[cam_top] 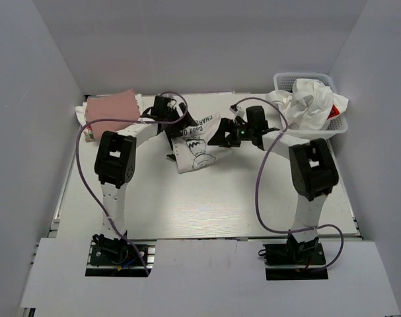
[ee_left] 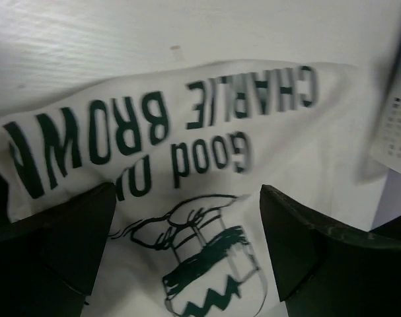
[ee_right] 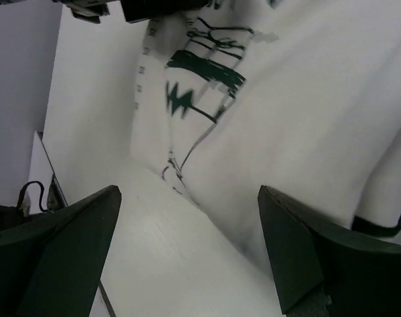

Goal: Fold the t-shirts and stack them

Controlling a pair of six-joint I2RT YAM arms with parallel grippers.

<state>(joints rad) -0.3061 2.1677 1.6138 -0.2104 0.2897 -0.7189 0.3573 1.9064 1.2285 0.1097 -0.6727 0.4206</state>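
The printed shirt (cam_top: 199, 146) lies crumpled on the bench (cam_top: 207, 205), at the far middle, between the two arms. In the left wrist view its dark green letters read upside down: "CHARLIE BROWN", though the last letter is partly lost in a fold at the edge. Under that stands "Good", and a second word, "Ol'", which shows almost whole beside one finger. Below the words there is a line drawing with a zigzag band. The right wrist view shows the same drawing from the side, too blurred to read any writing.

The left fingers (ee_left: 61, 251) stand wide open and hold nothing. The printed front of the shirt lies right under the gap between them, and the drawing is in the middle of that gap. The right fingers (ee_right: 319, 257) are also wide open and hold nothing. The shirt spreads in front of and above them, and bare bench shows between their tips.

A pink shirt (cam_top: 111, 105) lies folded at the far left of the bench. A white shirt (cam_top: 312, 102) hangs out of the basket (cam_top: 283, 80) at the far right. Its red mark is too small to read.
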